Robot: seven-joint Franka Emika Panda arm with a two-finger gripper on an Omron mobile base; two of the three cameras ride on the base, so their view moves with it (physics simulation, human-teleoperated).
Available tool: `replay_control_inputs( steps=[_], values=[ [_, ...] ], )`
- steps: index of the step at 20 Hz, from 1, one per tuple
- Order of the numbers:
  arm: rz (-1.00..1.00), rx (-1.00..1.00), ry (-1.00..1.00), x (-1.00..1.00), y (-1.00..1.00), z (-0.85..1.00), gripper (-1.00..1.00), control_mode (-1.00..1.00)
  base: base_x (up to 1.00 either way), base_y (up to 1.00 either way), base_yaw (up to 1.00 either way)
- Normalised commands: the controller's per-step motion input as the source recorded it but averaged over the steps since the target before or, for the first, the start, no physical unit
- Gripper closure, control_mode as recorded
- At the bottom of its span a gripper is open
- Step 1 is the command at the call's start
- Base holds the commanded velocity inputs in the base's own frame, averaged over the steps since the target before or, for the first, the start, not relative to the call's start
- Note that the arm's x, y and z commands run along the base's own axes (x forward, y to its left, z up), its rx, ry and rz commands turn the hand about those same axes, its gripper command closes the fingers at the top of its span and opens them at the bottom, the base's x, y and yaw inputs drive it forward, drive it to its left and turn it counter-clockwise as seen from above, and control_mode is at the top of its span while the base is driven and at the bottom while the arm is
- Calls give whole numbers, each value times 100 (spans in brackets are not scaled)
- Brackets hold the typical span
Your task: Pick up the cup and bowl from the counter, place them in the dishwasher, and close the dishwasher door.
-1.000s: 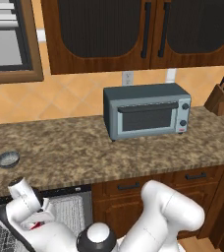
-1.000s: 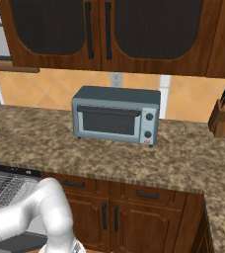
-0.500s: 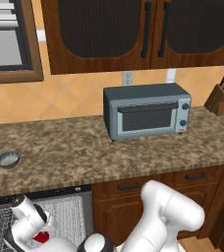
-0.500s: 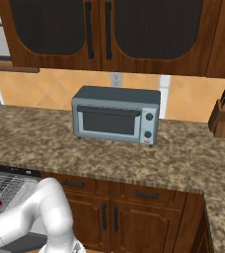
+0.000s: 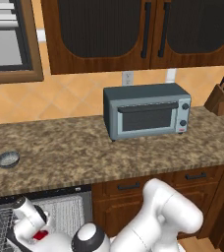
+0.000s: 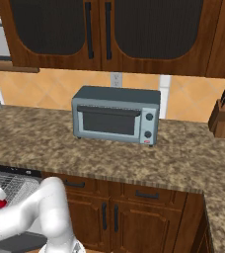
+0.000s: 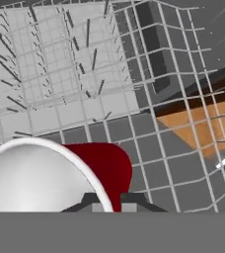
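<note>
The gripper (image 7: 107, 205) pinched the cup (image 7: 60, 173) by its rim, holding it low over the dishwasher's rack (image 7: 75, 74), which lay directly beyond. The bowl (image 5: 8, 159) sat on the counter (image 5: 109, 152), well above.

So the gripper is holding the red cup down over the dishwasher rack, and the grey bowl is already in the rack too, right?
Not quite. The gripper does hold the red cup over the dishwasher rack, as the hand view shows. But the grey bowl is not in the rack: the left base view shows it on the counter, near its left end.
</note>
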Motion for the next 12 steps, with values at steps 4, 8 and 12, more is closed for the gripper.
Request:
replay_control_inputs(
  steps=[4, 8, 12],
  values=[
    [2, -13, 0, 3, 25, -81, 100, -100, 0, 0, 0],
    [0, -5, 0, 0, 18, -31, 100, -100, 0, 0, 0],
    [0, 0, 0, 0, 7, 0, -100, -100, 0, 0, 0]
  ],
)
